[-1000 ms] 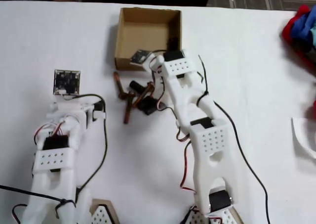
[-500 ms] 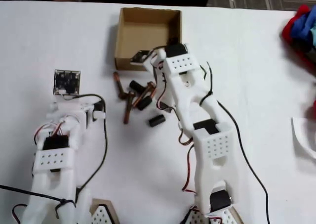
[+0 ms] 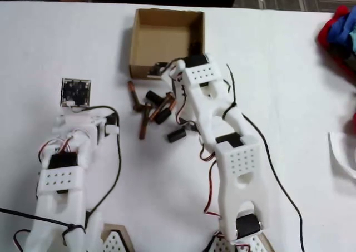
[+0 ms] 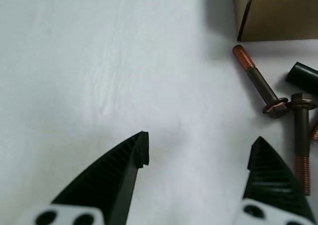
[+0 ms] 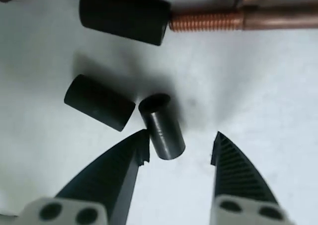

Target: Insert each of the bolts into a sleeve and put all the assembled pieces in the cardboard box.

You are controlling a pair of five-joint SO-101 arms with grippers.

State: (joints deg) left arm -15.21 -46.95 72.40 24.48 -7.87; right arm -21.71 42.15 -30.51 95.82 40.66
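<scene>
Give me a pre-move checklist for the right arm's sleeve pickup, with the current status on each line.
1. Right claw open: ok, fingers spread.
2. Sleeve between its fingers: ok, standing on end, nearer one finger.
3. Room around the target: not ok, a second sleeve lies close beside it; cannot tell if they touch.
4. Left claw free to take a bolt: ok, open and holding nothing, over bare table.
5. Bolts available: ok, lying loose beside the cardboard box.
</scene>
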